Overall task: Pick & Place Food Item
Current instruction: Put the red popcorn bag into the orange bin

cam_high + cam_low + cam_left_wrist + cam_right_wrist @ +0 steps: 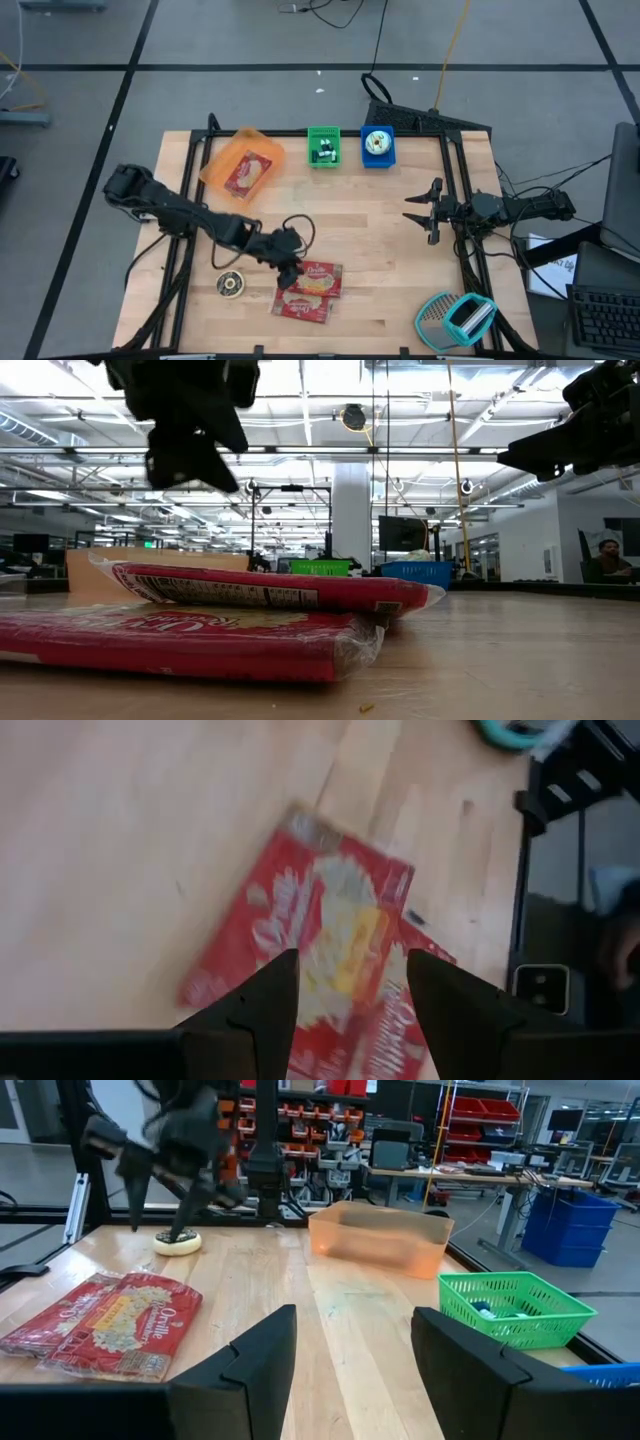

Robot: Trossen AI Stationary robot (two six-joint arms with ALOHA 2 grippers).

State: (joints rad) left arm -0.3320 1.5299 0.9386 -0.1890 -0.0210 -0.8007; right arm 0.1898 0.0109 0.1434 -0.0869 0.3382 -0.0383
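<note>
The left gripper hovers open and empty just above the upper popcorn packet — far nearer than the right gripper, also open and empty.

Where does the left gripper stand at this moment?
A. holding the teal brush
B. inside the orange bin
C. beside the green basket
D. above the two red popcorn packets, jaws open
D: the left gripper hangs over the red popcorn packets, its jaws apart and empty in the left wrist view.
</note>
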